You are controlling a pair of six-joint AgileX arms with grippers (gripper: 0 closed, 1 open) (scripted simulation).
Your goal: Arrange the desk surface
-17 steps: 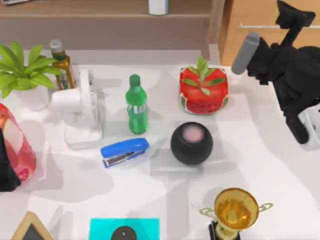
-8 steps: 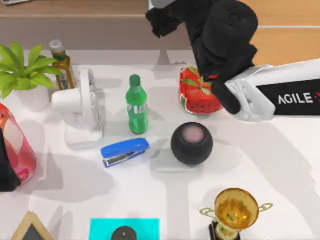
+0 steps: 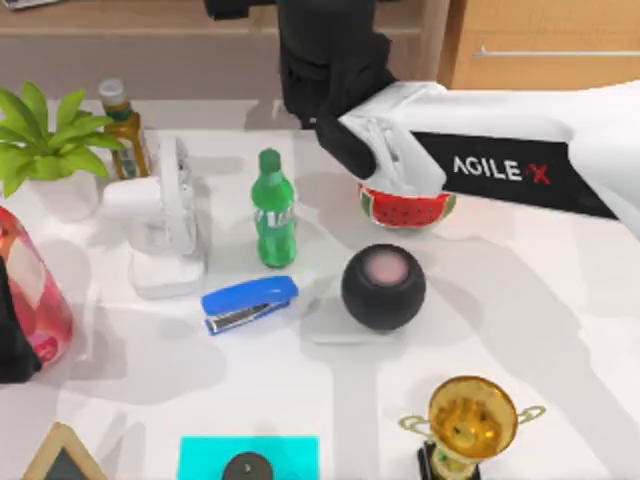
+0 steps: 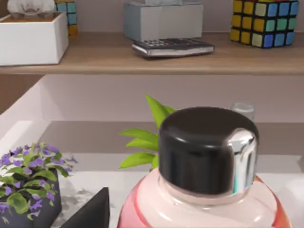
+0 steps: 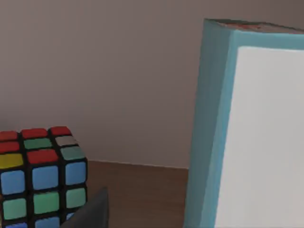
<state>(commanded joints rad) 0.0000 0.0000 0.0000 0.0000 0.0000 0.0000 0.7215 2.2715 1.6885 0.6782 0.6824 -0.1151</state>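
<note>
**Right arm being reached over the clutter toward the shelf**

The counter [image 3: 560, 330], the broad white surface to be arranged, is being spread across nearly the whole top view, with its things gathered on its left and middle and bare stretches left at the right. Behind it, a wooden shelf [image 4: 142, 59] is being used for storage: a white box [image 4: 31, 38], a calculator [image 4: 173, 46] and colour cubes are being kept on it.

The right arm [image 3: 520, 165] is being stretched from the right edge across the back of the counter, high over the watermelon-shaped pot [image 3: 405, 205], probably so that nothing standing below is knocked. Its black wrist is being held up at the shelf, and in the right wrist view a colour cube [image 5: 42, 178] and a tall pale blue box [image 5: 256, 128] are being faced at close range; the box is judged the likelier target. How far the right gripper is being opened cannot be told.

At the left edge, a pink bottle [image 3: 30, 300] with a black cap [image 4: 206, 149] is being looked down on by the left wrist camera; whether it is being gripped by the left gripper cannot be told.

Smaller things are being left standing: a white desk fan [image 3: 165, 230], a black round speaker [image 3: 383, 287], a green bottle [image 3: 273, 210], a gold trophy [image 3: 470, 420], a blue stapler [image 3: 250, 303] and a cyan pad [image 3: 250, 455].
</note>
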